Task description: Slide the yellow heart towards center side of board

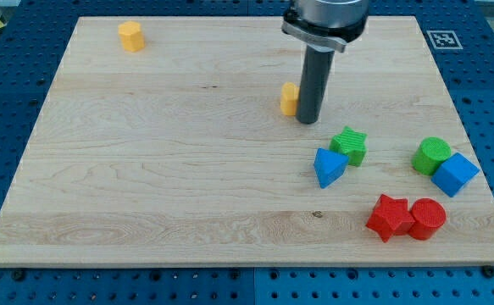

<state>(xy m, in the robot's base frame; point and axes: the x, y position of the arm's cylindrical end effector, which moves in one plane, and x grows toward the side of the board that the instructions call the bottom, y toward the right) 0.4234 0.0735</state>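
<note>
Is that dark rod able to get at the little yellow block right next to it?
Probably yes. My tip sits at the right side of the yellow block, seemingly touching it, with nothing between them.

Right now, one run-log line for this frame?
task: yellow heart to center | my tip: touching right side of yellow block, shape partly hidden | other yellow block: top left | status: push in progress

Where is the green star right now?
The green star sits on the view's right half of the board, touching the blue triangle block just below-left of it, and below my tip.
</note>
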